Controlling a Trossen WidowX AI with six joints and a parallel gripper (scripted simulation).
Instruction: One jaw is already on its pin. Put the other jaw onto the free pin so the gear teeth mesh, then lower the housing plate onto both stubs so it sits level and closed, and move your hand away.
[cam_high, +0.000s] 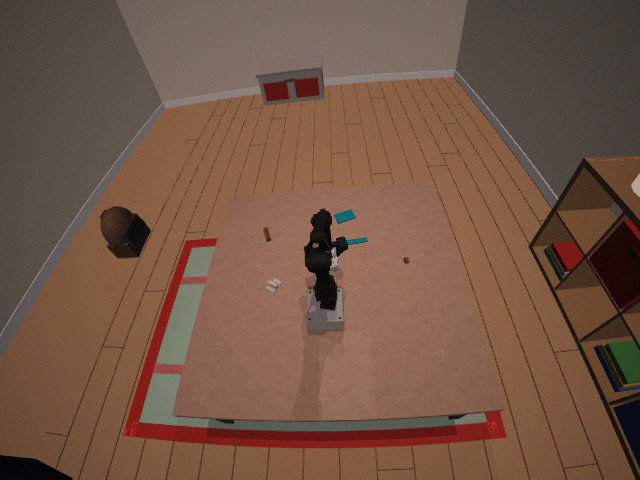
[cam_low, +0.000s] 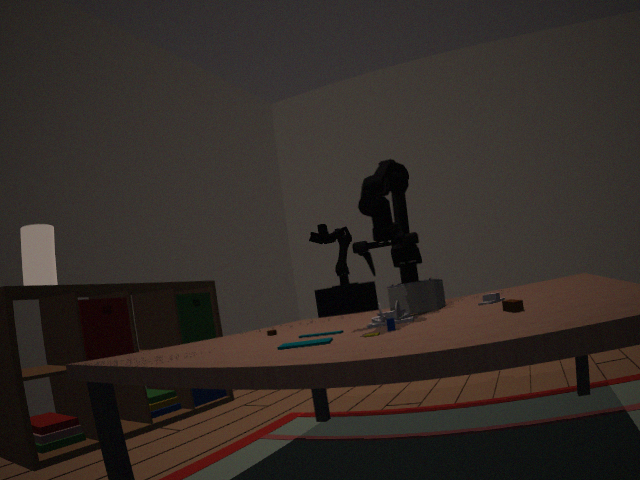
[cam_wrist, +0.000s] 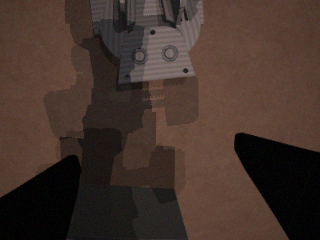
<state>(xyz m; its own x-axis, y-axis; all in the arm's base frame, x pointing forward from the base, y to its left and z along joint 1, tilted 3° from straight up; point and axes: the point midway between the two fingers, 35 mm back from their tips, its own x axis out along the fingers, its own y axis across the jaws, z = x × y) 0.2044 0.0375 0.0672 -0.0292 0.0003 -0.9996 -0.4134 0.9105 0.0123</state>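
Note:
The grey gear assembly (cam_high: 334, 262) (cam_low: 395, 318) (cam_wrist: 155, 30) stands on the table in front of the arm's base, partly hidden by the arm in the top view. The wrist view shows its end plate (cam_wrist: 156, 67) with two ringed round features and small dark holes; two upright parts at the top edge are cut off. Whether the jaws are meshed cannot be told. My gripper (cam_wrist: 159, 152) is open and empty, above the table, with the assembly beyond its fingertips. A separate small whitish part (cam_high: 273, 284) (cam_low: 491, 298) lies to one side; which part it is cannot be told.
Two teal pieces (cam_high: 344, 215) (cam_low: 305, 343) lie near the assembly. Also on the table (cam_high: 403, 351) are a brown block (cam_high: 266, 234) (cam_low: 512, 305), a small brown cube (cam_high: 405, 259) (cam_low: 271, 332), a blue block (cam_low: 390, 324) and a yellow piece (cam_low: 370, 334).

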